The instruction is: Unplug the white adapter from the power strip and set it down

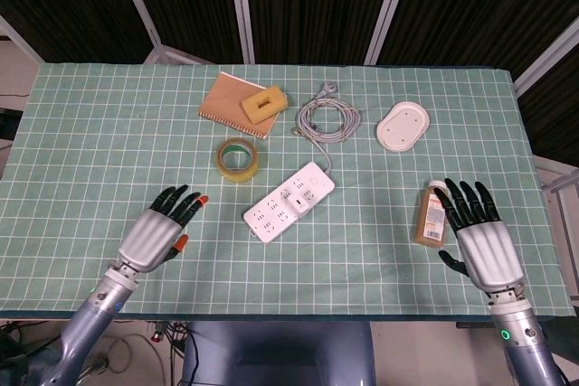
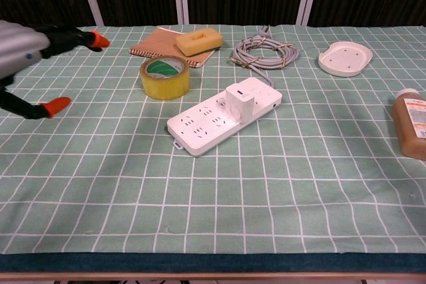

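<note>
A white power strip (image 1: 289, 201) (image 2: 223, 115) lies slantwise near the table's middle. The white adapter (image 1: 298, 196) (image 2: 239, 101) stands plugged into it, toward the corded end. My left hand (image 1: 159, 233) (image 2: 26, 51) hovers open, fingers spread, well to the left of the strip and holds nothing. My right hand (image 1: 480, 237) is open too, fingers spread, at the right front of the table beside the bottle; only the head view shows it.
A yellow tape roll (image 1: 238, 159) sits left of the strip. Behind it lie a notebook (image 1: 230, 104) with a yellow sponge (image 1: 263, 104), a coiled grey cable (image 1: 327, 118) and a white dish (image 1: 403, 125). A brown bottle (image 1: 433, 212) lies close to my right hand.
</note>
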Robot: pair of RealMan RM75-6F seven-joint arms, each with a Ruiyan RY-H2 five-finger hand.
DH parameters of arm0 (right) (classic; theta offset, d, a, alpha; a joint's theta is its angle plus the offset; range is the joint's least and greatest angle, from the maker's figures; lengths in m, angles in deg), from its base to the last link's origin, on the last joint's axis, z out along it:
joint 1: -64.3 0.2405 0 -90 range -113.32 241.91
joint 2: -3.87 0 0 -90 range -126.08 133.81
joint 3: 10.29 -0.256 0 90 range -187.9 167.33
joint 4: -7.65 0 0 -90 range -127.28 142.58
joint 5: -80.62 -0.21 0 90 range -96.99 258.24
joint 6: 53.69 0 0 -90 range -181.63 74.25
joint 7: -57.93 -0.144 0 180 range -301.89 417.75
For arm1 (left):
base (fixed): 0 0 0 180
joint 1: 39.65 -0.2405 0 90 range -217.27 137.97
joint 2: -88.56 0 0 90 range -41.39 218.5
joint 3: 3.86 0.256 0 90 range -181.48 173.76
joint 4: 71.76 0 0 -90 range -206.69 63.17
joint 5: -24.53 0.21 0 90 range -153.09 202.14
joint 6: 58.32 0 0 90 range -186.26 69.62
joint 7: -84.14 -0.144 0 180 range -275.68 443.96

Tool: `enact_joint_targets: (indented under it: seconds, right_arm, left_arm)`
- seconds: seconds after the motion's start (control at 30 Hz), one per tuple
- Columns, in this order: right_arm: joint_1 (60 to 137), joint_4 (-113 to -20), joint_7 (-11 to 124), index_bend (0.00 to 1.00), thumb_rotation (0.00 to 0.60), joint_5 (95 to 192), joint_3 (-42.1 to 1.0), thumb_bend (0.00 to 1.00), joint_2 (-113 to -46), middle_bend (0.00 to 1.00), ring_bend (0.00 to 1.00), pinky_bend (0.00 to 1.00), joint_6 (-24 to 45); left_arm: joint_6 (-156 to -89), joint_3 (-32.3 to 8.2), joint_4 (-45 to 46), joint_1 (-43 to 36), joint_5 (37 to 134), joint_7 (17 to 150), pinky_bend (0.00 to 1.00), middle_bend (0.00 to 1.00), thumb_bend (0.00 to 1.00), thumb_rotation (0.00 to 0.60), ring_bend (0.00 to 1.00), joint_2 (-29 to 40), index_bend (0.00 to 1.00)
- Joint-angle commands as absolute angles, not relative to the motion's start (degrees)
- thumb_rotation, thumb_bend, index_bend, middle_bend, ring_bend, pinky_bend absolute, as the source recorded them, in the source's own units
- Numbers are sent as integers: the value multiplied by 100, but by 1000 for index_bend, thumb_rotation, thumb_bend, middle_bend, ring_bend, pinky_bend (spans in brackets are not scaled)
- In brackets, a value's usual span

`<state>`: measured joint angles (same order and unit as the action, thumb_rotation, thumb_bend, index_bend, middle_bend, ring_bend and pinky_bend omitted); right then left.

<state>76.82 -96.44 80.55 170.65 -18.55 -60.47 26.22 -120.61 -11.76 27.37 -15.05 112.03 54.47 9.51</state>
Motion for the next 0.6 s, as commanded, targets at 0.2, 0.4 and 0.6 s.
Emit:
enact_joint_targets:
  seconds: [0.2, 0.4, 0.6]
  right_arm:
    - [8256, -10228, 8889, 0, 600, 16417, -2237, 127, -5976, 0, 0, 0, 1905]
    - [8606, -10443, 9392, 0, 600, 16043, -2367, 127, -6095, 0, 0, 0, 1541]
    - [8911, -10600, 9800, 0, 600, 15697, -2469, 126, -6254, 0, 0, 0, 1335]
  left_arm:
    - [-11317, -1367, 2500, -830, 10453, 4769, 137, 121, 441, 600, 37, 51, 94]
    - [-11077, -1393, 2210, -554, 10082, 4574, 142, 129, 441, 600, 41, -397, 101]
    - [-11017, -1387, 1945, -386, 9796, 4469, 152, 145, 449, 600, 48, -679, 114]
